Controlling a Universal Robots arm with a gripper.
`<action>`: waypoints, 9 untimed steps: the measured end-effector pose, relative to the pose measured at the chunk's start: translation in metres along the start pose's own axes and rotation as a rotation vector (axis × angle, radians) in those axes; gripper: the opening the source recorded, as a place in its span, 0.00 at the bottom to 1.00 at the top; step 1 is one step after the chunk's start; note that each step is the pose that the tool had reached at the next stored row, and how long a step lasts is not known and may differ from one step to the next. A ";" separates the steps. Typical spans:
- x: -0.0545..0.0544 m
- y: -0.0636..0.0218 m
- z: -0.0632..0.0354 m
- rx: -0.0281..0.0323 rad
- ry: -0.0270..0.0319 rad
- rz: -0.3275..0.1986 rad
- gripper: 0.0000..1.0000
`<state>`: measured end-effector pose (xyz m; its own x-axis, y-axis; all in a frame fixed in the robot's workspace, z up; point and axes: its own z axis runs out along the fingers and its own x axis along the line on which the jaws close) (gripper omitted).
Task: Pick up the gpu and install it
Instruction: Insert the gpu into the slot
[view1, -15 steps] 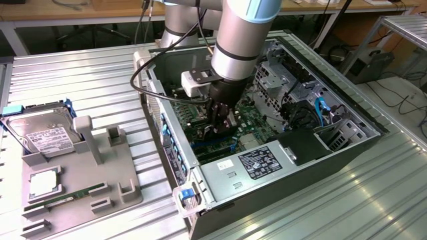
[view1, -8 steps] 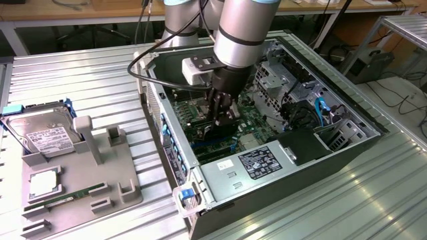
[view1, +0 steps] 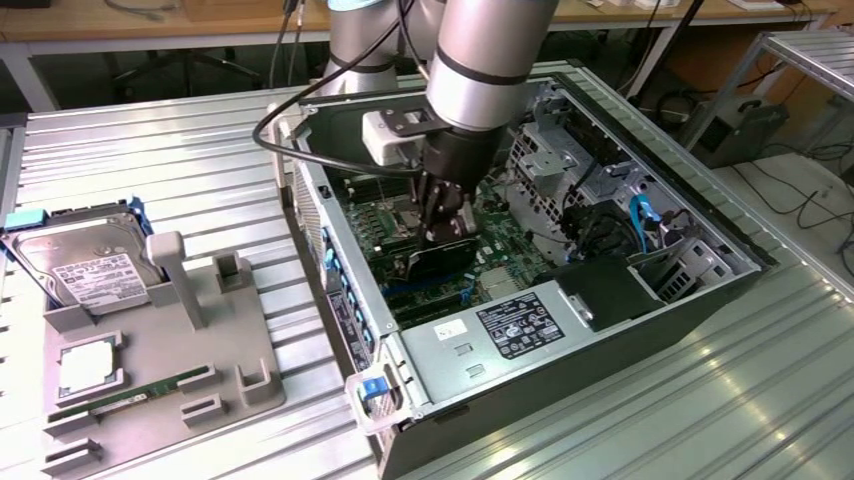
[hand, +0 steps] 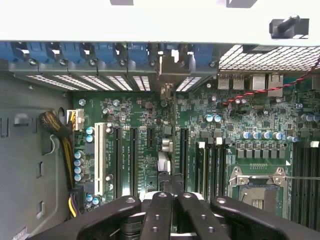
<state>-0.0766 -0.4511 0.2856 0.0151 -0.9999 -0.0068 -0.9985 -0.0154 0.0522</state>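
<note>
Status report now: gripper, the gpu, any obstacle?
Gripper shut on gpu, inside open computer case. Gpu edge-on above motherboard slots. Nothing seen blocking.

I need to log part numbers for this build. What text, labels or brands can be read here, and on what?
None can be read.
Power supply label: print too small.
Hard drive label: print too small.
Motherboard white markings: blurred.
</note>
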 end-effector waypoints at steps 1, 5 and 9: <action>-0.001 0.0009 0.0003 0.0019 0.0000 0.000 0.11; -0.005 0.0037 0.0029 0.0134 0.0036 0.000 0.11; -0.005 0.0056 0.0064 0.0172 0.0104 0.000 0.11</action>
<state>-0.0826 -0.4457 0.2796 0.0151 -0.9999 0.0036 -0.9993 -0.0150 0.0350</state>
